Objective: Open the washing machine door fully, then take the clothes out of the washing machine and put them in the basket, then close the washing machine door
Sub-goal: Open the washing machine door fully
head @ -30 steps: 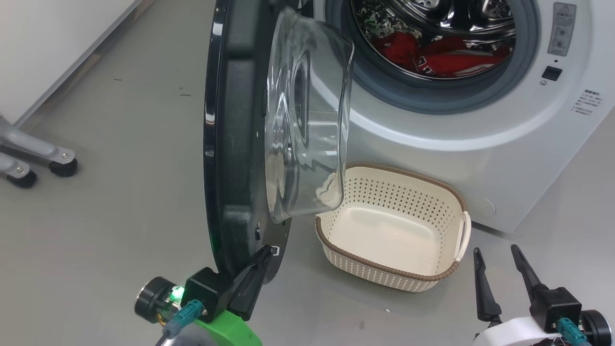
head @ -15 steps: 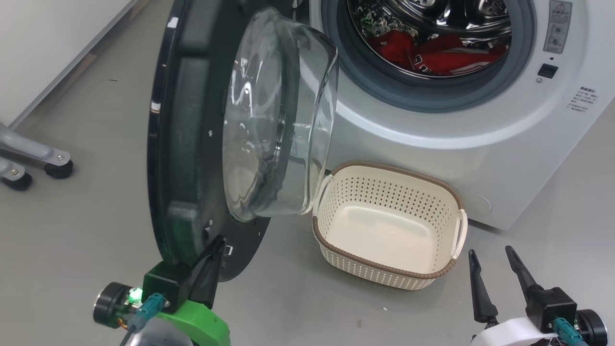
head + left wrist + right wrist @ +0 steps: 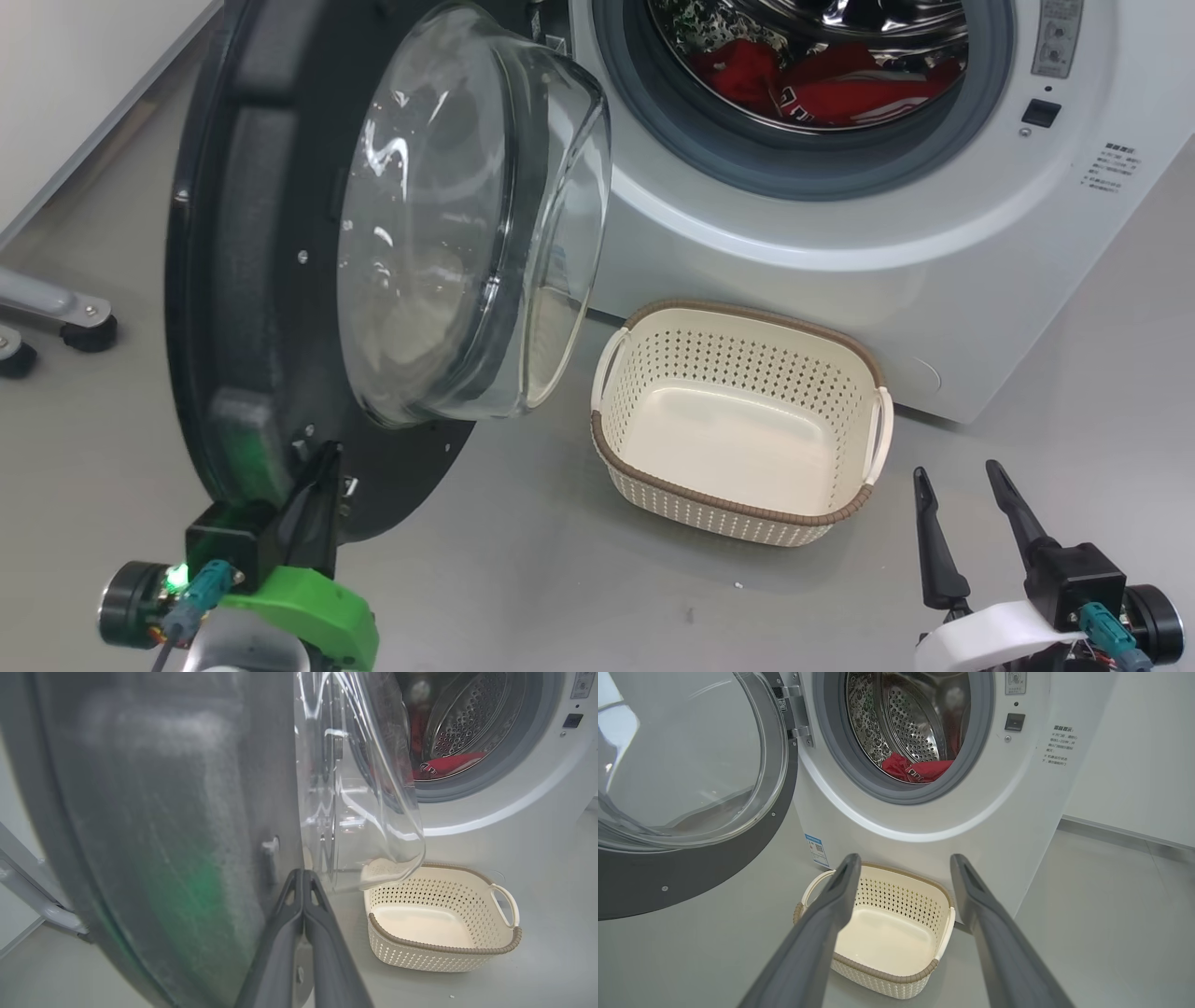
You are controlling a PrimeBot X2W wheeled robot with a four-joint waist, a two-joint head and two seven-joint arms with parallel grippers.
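Washing machine (image 3: 840, 233): white front-loader at 2 o'clock in the head view, port uncovered, grey rubber ring (image 3: 766, 168) around the steel drum (image 3: 868, 14).
Washing machine door (image 3: 252, 280): glossy black, at 9 o'clock, swung wide on its hinge, inner face toward the camera, clear glass bowl (image 3: 448, 215) bulging toward 3 o'clock.
Basket (image 3: 738, 509): cream, perforated, brown-rimmed, just off centre toward 4 o'clock. Set on the grey floor (image 3: 523, 579) just before the machine, below the port, bare bottom showing.
Clothes (image 3: 822, 89): red with white trim, heaped low in the drum at 1 o'clock.
Left hand (image 3: 327, 457): at 8 o'clock, fingers pressed together on nothing, tips seemingly touching the door's lower inner face beside a small metal catch (image 3: 348, 485).
Right hand (image 3: 958, 471): farther out at 4 o'clock, fingers spread, holding nothing, near the basket's right handle (image 3: 880, 434) yet apart from it.
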